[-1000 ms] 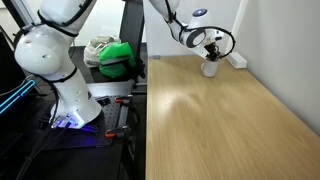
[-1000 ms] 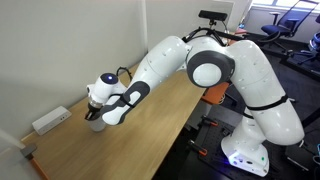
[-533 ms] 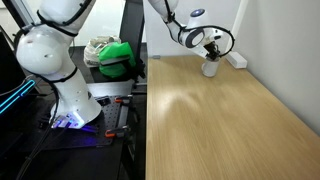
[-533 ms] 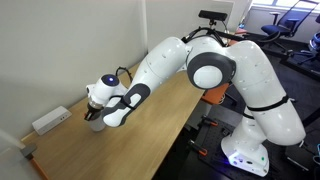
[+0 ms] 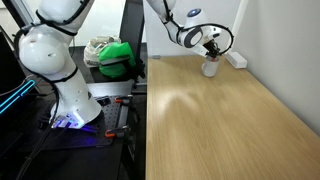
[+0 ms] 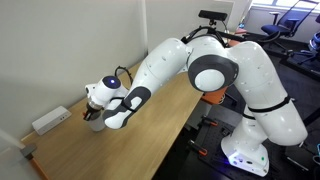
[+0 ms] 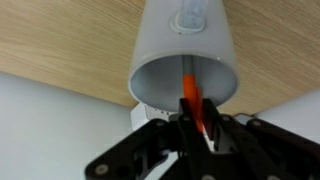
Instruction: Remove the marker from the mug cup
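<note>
One arm is in view, reaching to the far corner of the wooden table (image 5: 220,120).

1. Gripper. In an exterior view the gripper (image 5: 211,48) hangs directly above the mug (image 5: 210,69), pointing down at its mouth. In the wrist view the gripper (image 7: 200,135) is at the bottom of the picture, its two black fingers (image 7: 232,138) drawn in close on either side of the marker (image 7: 190,98). Both fingers appear to press against the marker's upper end, so it is gripped.

2. Marker. This is a thin orange-red stick. Its lower part is inside the mug (image 7: 160,40), visible against the inner wall, and its upper part rises past the rim into the fingers. Only a small bit of it shows in either exterior view.

3. Mug. It is light grey-white and stands upright on the table, near the back edge and the white wall. The wrist view looks straight into its open mouth.

4. Surroundings. A flat white block (image 5: 237,60) lies on the table just beside the mug, toward the wall, and the two do not touch. In an exterior view the same block (image 6: 50,121) sits near the table's end, with the gripper (image 6: 97,115) close by. From that side the mug is only partly hidden by the arm. A green object (image 5: 118,55) rests off the table, behind the robot's base.
</note>
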Available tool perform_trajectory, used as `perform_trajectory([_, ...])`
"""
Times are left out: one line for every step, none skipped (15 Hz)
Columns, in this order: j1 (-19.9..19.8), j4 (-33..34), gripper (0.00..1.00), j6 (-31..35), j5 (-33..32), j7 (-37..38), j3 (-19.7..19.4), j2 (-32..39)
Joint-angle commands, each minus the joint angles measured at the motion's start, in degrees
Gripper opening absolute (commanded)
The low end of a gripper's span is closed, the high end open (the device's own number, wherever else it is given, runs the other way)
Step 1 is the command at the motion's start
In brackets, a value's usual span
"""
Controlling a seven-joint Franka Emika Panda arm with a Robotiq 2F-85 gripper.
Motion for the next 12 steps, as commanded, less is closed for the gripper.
perform_trajectory([2.99, -3.55, 0.04, 2.12, -1.69, 3.16, -3.41, -2.93])
perform_trajectory([3.52, -3.81, 0.04, 2.2, -1.69, 3.21, -3.96, -3.17])
perform_trajectory([4.15, -4.08, 0.04, 2.39, -1.68, 3.33, -4.59, -3.35])
perform_trajectory([4.82, -4.42, 0.04, 2.91, -1.68, 3.5, -5.45, -3.5])
perform_trajectory([5.72, -4.72, 0.04, 3.32, -1.57, 3.95, -6.42, -3.7])
perform_trajectory([6.37, -5.03, 0.04, 3.7, -1.48, 4.25, -7.08, -3.93])
perform_trajectory([7.23, -5.25, 0.04, 4.14, -1.41, 4.4, -7.99, -4.06])
perform_trajectory([7.93, -5.55, 0.04, 4.61, -1.31, 4.71, -8.74, -4.17])
perform_trajectory([9.4, -5.75, 0.04, 4.75, 0.38, 3.82, -10.01, -4.35])
perform_trajectory([9.12, -6.2, 0.04, 5.47, -1.26, 4.64, -10.02, -4.48])
perform_trajectory([10.77, -6.38, 0.04, 5.89, 0.52, 3.65, -11.41, -4.53])
perform_trajectory([11.52, -6.78, 0.04, 6.5, 0.6, 3.59, -12.21, -4.76])
